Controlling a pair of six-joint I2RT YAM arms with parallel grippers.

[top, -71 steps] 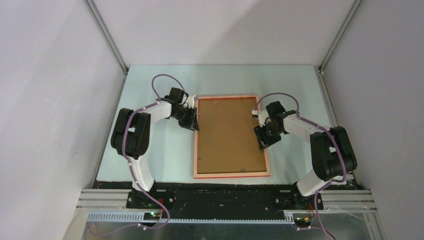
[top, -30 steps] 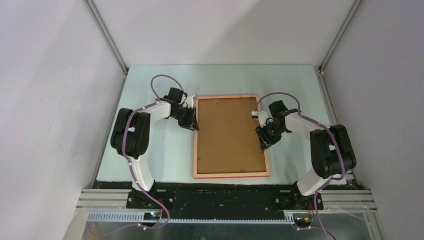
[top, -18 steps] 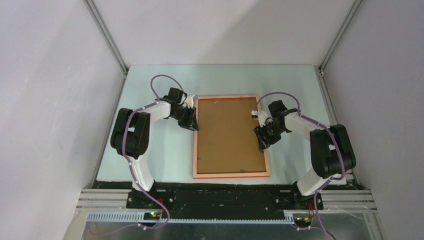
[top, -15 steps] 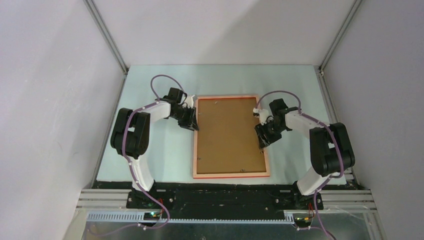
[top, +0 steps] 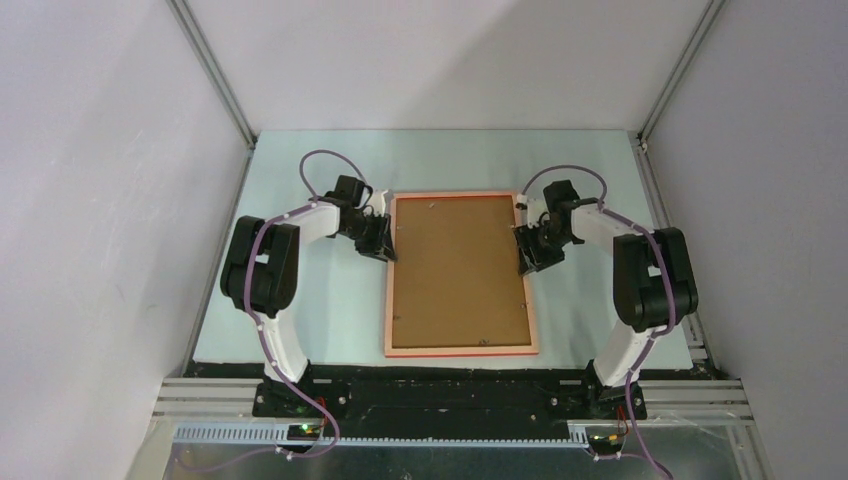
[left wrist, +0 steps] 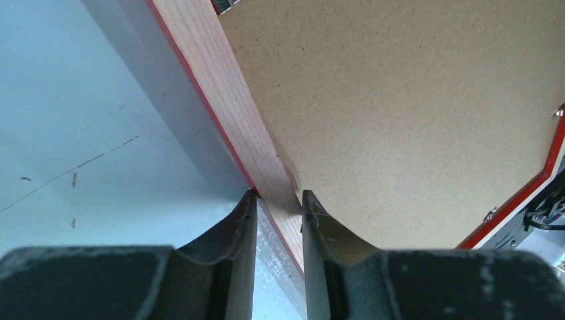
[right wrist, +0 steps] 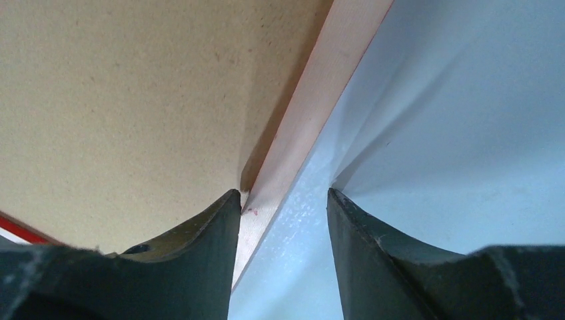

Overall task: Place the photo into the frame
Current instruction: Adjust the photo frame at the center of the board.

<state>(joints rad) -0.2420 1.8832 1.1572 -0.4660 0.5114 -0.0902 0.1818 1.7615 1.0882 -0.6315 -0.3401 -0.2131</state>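
Slippage is the main worry. The left gripper [left wrist: 278, 200] is clamped across the left rail of the frame [left wrist: 223, 87], one finger on the outer red edge and the other on the inner side by the backing board [top: 458, 270]. The purchase is thin, since only the fingertips bite. The right gripper [right wrist: 282, 193] straddles the right rail with its jaws apart. Its inner finger touches the rail beside the board, while the outer finger stands clear, with bare table [top: 330, 320] showing between. A lift or turn from here would hang on one narrow pinch, and the frame could twist, pivot out or drop. If the right jaws close off-centre, they may shove the frame leftward against the held side rather than catch it.

The frame lies back-up in the middle of the table, between the two arms. The photo shows in no view; it may sit under the board, though I cannot tell. The board covers the whole opening and blocks any check. Small metal tabs [left wrist: 223, 5] at the inner rim appear to hold it, and a loose one could let it fall out when tipped. Enclosure walls [top: 100, 200] stand well apart on the left, right and far sides.
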